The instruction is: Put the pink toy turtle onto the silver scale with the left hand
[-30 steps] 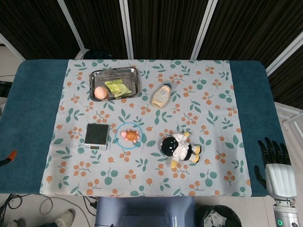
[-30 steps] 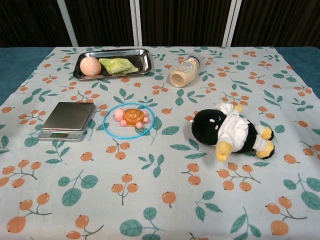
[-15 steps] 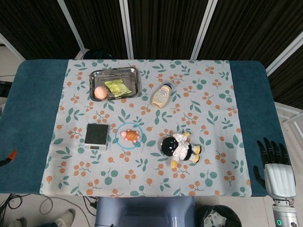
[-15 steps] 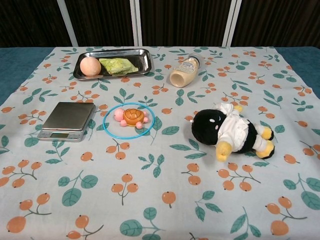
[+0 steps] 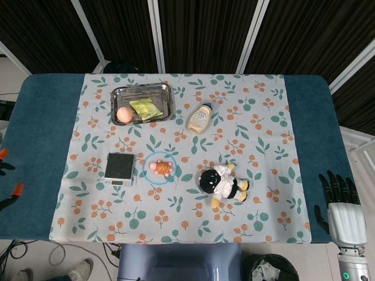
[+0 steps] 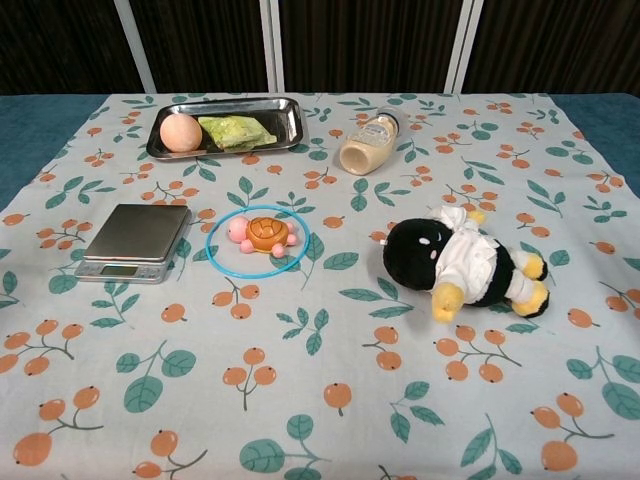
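The pink toy turtle [image 5: 162, 168] [image 6: 262, 234], with an orange shell, lies inside a blue ring [image 5: 160, 168] [image 6: 258, 242] at the table's middle. The silver scale [image 5: 120, 169] [image 6: 134, 242] stands just left of the ring. Only orange fingertips [image 5: 16, 189] of my left hand [image 5: 6, 172] show, at the left edge of the head view, spread apart, holding nothing and far from the turtle. My right hand [image 5: 343, 206] hangs off the table's near right corner with its fingers straight and empty. The chest view shows neither hand.
A steel tray [image 5: 142, 103] [image 6: 283, 113] with an egg [image 6: 180, 132] and a green packet [image 6: 236, 132] sits at the back left. A cream bottle [image 5: 199, 119] [image 6: 367, 144] lies right of it. A black plush penguin [image 5: 222, 184] [image 6: 462, 262] lies right of the turtle.
A second orange fingertip of my left hand has come into view at the left edge of the head view. My right hand has not moved. The objects have not moved.
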